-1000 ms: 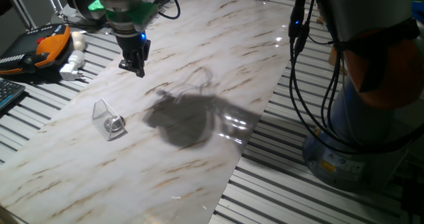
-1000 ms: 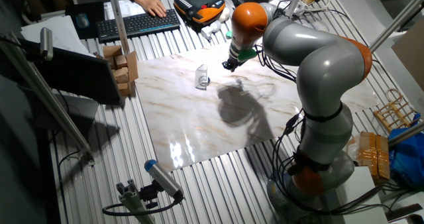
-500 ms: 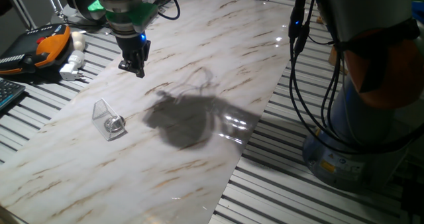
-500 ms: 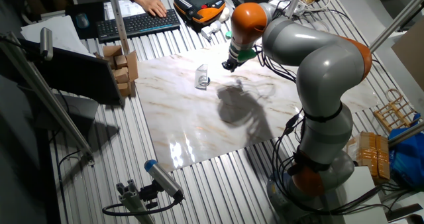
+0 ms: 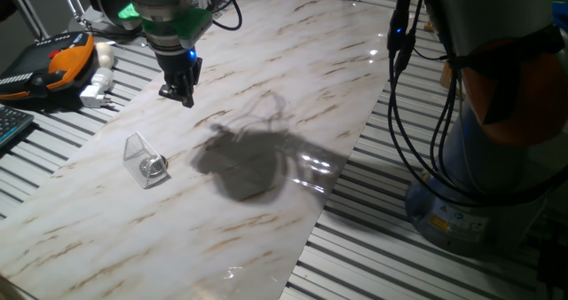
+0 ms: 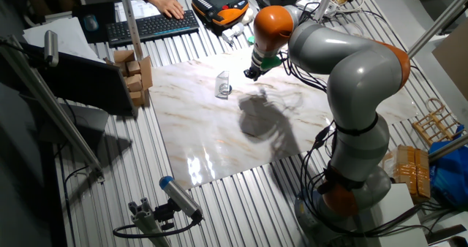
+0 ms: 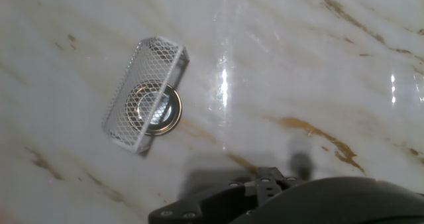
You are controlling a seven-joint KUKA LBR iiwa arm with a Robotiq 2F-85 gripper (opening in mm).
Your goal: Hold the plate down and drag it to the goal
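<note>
One gripper (image 5: 181, 94) hangs in the air above the marble-patterned tabletop (image 5: 293, 87), at the end of a single grey and orange arm (image 6: 344, 64). Its two dark fingertips sit so close together in both fixed views that I cannot tell whether they are parted or pressed closed; nothing is between them. In the other fixed view the gripper (image 6: 251, 73) hovers just to the right of the goal. In the hand view only the dark underside of the hand shows at the bottom edge, and the fingers cannot be made out.

There is one plate (image 7: 154, 109), a small round shiny metal disc with a darker centre. It lies flat on the tabletop under the goal (image 7: 144, 93), which from above appears as one rectangular mesh-patterned cover; part of the disc's rim sticks out past the cover's lower right edge. In one fixed view the goal (image 5: 143, 157) reads as a clear tent-shaped wedge with the plate (image 5: 156, 166) glinting at its base. The gripper is apart from both, touching neither.

One dark shadow (image 5: 244, 162) of the arm spreads over the middle of the tabletop. Off the marble, on the slatted table, lie one orange and black handheld controller (image 5: 62, 59) and one keyboard (image 6: 150, 26) with one human hand (image 6: 167, 6) resting on it.
</note>
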